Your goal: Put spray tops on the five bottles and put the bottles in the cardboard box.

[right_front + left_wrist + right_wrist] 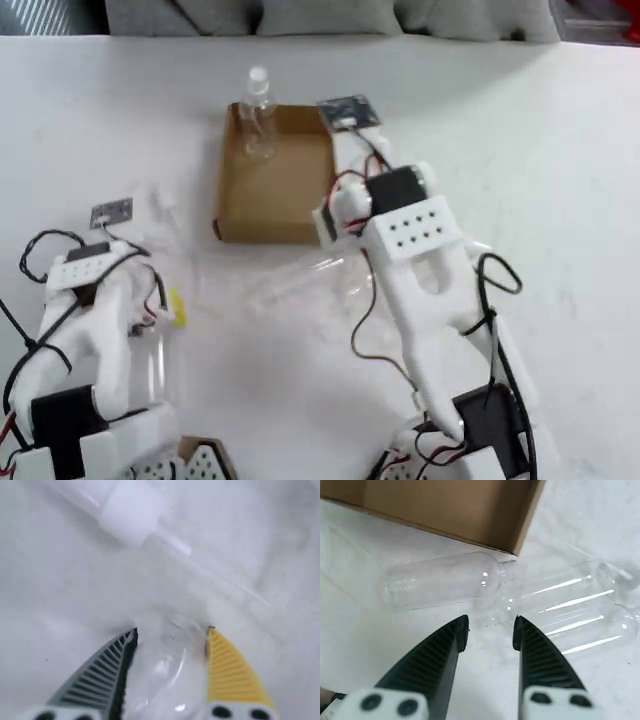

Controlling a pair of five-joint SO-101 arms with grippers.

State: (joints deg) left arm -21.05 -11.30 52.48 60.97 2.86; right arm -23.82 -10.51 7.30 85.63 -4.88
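From above, one upright bottle point(258, 112) with a spray top already on it is standing at the far end of the cardboard box point(275, 190), seemingly inside it, so about one of the five is looking finished. Clear bottles without tops are lying on the table point(560, 200) just in front of the box, beside the right arm point(420, 260), while the left arm point(90, 300) is sitting well to the side of the box.

On the left wrist camera, the left gripper point(170, 635) is grasping a clear bottle point(162, 670) between its grey and yellow fingers, the neck pointing toward a loose spray top point(131, 516) that is lying near it on the table. Fitting that top is probably the step in hand.

On the right wrist camera, the right gripper point(490, 627) is hanging with its fingers parted and nothing in them, just short of three lying bottles point(445, 580), all uncapped, next to the box corner. At least three bottles are waiting for tops and boxing
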